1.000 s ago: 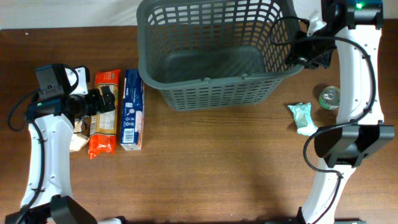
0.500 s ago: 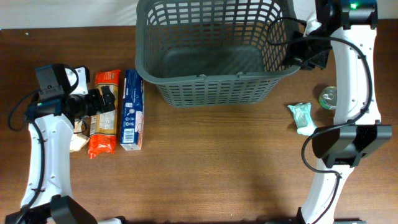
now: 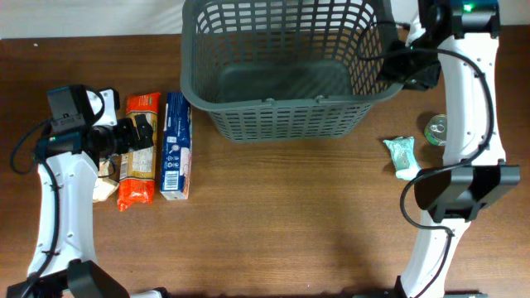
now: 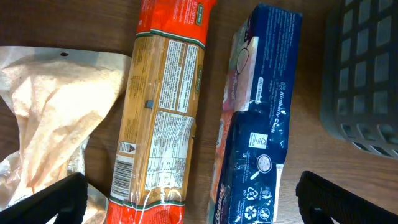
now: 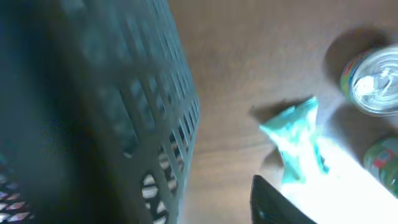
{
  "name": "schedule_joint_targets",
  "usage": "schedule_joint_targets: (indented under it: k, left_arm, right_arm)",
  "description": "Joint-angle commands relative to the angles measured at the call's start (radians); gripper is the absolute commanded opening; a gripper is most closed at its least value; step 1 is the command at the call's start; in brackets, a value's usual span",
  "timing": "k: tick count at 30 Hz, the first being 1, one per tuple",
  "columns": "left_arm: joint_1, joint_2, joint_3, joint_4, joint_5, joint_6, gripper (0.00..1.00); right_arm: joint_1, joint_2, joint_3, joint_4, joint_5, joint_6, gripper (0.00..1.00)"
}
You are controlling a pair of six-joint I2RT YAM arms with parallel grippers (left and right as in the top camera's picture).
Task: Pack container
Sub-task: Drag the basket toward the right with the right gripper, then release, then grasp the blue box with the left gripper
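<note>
The container (image 3: 286, 122), a large dark grey slotted basket, stands at the far middle of the table with nothing showing inside. My right gripper (image 3: 399, 70) is at its right rim. In the right wrist view the basket wall (image 5: 124, 93) fills the left, and one dark fingertip (image 5: 273, 202) stands apart from it with bare wood between; the other finger is hidden. My left gripper (image 4: 196, 202) hangs wide open over an orange pasta packet (image 4: 165, 106) and a blue tissue pack (image 4: 258, 112), touching neither.
A crumpled beige bag (image 4: 43, 118) lies left of the pasta packet. Right of the basket lie a teal packet (image 3: 403, 156) and a metal can (image 3: 439, 130); another green can (image 5: 385, 162) shows in the right wrist view.
The basket slid a little toward the far edge with the right gripper at its rim, then stopped. The right finger now stands off the basket wall. The left arm has not moved.
</note>
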Motion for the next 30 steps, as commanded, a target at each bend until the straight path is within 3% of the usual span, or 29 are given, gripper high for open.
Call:
schedule_joint_targets:
  k: [1,8,14,18,25,30]
  left_arm:
    - [0.006,0.006,0.016,-0.001,0.018,0.011,0.99]
    - [0.006,0.006,0.016,-0.001,0.018,0.011,0.99]
    - [0.006,0.006,0.016,0.039,0.021,0.011,0.99]
    - [0.006,0.006,0.016,0.089,0.073,0.011,0.99]
    - [-0.007,0.01,0.014,0.034,0.286,0.012,0.99]
    - [-0.074,0.012,0.014,-0.021,0.225,0.013,0.99]
  right_arm:
    - [-0.002,-0.066,0.135,0.009,0.031,-0.067,0.62]
    - [-0.008,-0.161,0.408,-0.042,0.074,-0.089,0.77]
    - [-0.103,-0.273,0.428,-0.062,0.244,-0.058,0.84]
    - [-0.245,-0.328,0.42,-0.062,0.229,-0.052,0.99]
    - [-0.505,-0.354,0.328,-0.062,0.027,-0.032,0.99]
    - [-0.558,-0.353,0.228,-0.062,0.023,-0.033,0.99]
